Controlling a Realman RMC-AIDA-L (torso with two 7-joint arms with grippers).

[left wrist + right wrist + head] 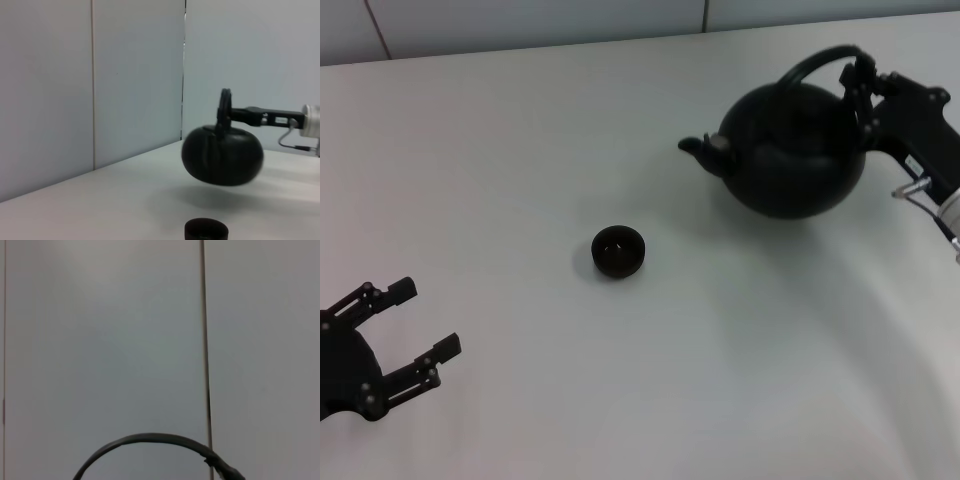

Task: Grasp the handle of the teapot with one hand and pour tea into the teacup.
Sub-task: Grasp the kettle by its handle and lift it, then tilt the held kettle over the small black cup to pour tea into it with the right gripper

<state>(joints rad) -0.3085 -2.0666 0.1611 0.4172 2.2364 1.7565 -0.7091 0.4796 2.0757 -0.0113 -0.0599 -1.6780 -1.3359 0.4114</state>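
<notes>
The teapot (pixel 792 150) is being held above the tabletop (pixel 520 150) by the right claw (pixel 861 85), clamped on its handle (pixel 812 62), spout toward the teacup (pixel 618 251), while the left claw (pixel 408 325) is being kept open, empty.

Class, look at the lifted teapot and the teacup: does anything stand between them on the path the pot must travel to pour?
Nothing visible does. The right end effector holds the teapot by its handle, clear of the table, spout pointing towards the teacup. Only bare tabletop lies between them. The left end effector sits open at the left edge, well off that line.
</notes>
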